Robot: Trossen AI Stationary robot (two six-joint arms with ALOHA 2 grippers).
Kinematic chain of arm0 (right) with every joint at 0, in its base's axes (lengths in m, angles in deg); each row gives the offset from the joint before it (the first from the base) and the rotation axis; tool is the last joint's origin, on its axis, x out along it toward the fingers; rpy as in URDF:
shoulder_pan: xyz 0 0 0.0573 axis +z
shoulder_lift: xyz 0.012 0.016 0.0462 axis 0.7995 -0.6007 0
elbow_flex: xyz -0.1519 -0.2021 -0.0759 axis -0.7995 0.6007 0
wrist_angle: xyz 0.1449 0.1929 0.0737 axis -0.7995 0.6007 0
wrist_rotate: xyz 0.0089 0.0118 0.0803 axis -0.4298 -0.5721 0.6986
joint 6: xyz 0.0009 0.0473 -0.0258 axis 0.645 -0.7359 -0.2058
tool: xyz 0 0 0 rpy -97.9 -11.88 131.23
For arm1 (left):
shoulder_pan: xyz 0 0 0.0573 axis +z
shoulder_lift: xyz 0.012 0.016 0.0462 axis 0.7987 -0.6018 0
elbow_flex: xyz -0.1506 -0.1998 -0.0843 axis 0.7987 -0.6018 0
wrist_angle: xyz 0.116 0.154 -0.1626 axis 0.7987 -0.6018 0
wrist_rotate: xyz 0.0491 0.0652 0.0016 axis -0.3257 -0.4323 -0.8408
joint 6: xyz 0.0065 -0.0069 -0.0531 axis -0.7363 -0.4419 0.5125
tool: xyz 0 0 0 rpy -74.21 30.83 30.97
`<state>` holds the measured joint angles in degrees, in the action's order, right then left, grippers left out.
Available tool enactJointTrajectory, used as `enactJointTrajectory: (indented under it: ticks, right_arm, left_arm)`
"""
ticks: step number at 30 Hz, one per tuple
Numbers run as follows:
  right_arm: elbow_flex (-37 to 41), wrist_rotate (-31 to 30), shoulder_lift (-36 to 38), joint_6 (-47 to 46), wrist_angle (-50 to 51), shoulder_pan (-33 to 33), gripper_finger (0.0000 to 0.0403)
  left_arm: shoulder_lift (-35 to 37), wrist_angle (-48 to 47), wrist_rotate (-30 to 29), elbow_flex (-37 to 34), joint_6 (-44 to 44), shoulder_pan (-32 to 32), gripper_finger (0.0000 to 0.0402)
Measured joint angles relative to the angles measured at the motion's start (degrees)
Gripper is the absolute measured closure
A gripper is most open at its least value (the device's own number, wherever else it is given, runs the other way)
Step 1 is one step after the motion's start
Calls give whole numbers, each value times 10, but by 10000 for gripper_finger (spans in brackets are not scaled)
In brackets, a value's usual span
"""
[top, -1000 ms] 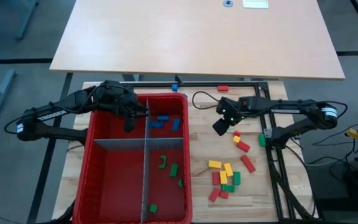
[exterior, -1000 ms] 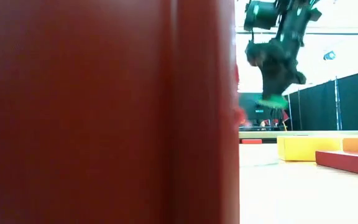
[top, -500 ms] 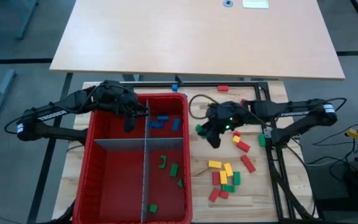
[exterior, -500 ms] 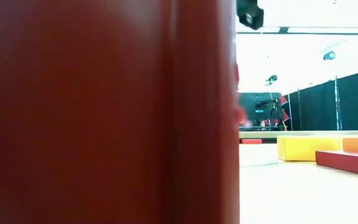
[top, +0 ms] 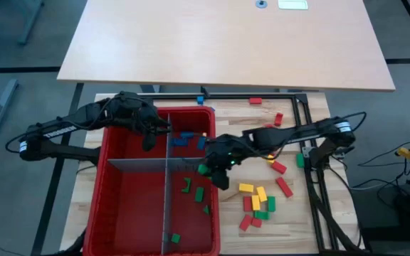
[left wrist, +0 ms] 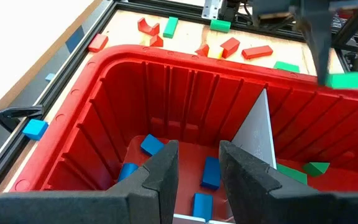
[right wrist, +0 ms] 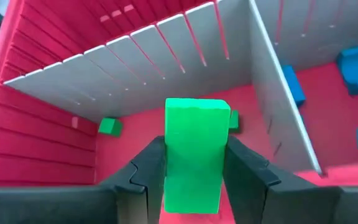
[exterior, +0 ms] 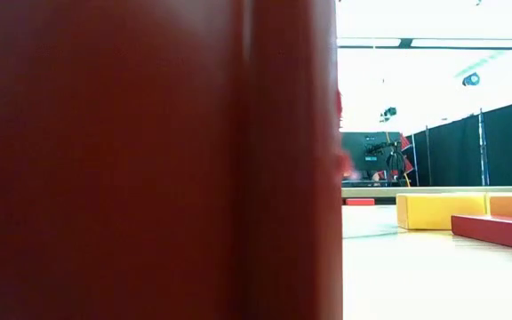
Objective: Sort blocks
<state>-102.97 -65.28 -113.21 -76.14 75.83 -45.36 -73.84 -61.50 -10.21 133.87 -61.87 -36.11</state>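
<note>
While the big red bin point(top: 112, 192) took up the left half of the surface point(top: 290, 213), its grey dividers point(top: 167, 203) split it into compartments, with blue blocks point(top: 186, 138) lying in the far right one and green blocks point(top: 198, 193) in the near right one. On the bare wood to the right of the bin sat the unsorted heap of blocks point(top: 257, 203), red, yellow and green mixed, some touching one another. The left tool point(left wrist: 197, 163) hung over the far part of the bin with its fingers slightly apart and nothing between them. The right tool point(right wrist: 194, 168) was over the bin's right rim, above the green compartment, clenched on a green block point(right wrist: 195, 155) held by its two long flat sides, one end sticking out past the fingertips. From where I stood, such a block looked light, rigid and smooth-faced, so I judged it would not crush but might twist or slip if pinched near a corner; gripping across the middle of the flat sides, as here, seemed soundest.
</note>
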Motion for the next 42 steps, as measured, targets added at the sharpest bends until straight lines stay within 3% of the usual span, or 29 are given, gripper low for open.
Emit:
enactJointTrajectory:
  ticks: [4, 19, 31, 38, 42]
  right_arm:
    - [-28, 1, -30, 11, 1, -1, 270]
    - [-41, -1, -32, 34, 24, -5, 194]
    - [-41, -253, 22, 22, 278, -49, 180]
    - [-18, -330, 80, -27, 361, -69, 197]
    - [33, -358, 126, -67, 391, -84, 203]
  left_arm:
    - [0, -5, 0, 0, 0, 0, 299]
    - [0, -12, 0, -1, 0, 0, 299]
    - [0, -13, 0, -1, 2, 0, 299]
    - [0, -14, 0, -4, 2, 0, 299]
    - [0, -14, 0, -4, 2, 0, 299]
